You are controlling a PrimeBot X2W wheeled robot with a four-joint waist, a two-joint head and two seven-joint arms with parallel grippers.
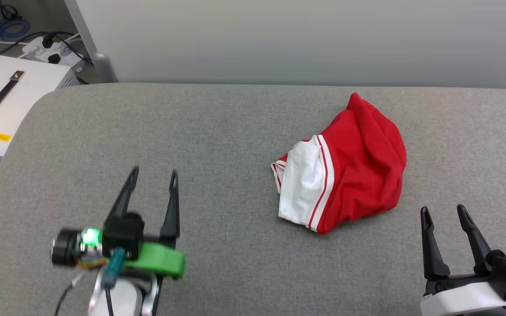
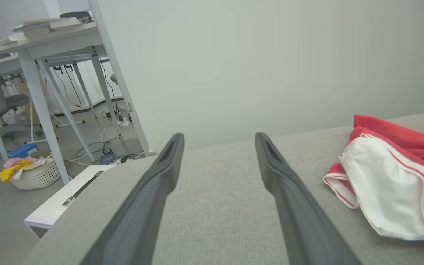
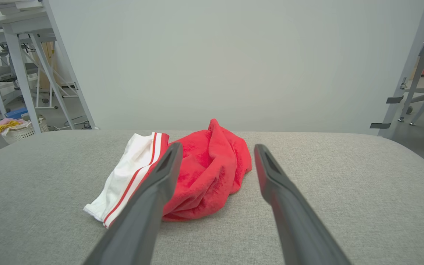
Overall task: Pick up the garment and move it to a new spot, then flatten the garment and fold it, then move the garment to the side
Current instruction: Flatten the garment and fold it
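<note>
1. Both grippers sit lowest in the head view: the left gripper [image 1: 154, 172] and the right gripper [image 1: 442, 210], each empty with fingers spread.
2. Bunched up, the garment [image 1: 358, 166] lies on the table [image 1: 218, 131], right of centre and just ahead of the right gripper.
3. Best grasp, I judge, is to pinch a raised red fold near the middle, not a loose edge.
4. Off the table's left corner sits a box [image 1: 11, 96] — nothing blocks the reach.
</note>
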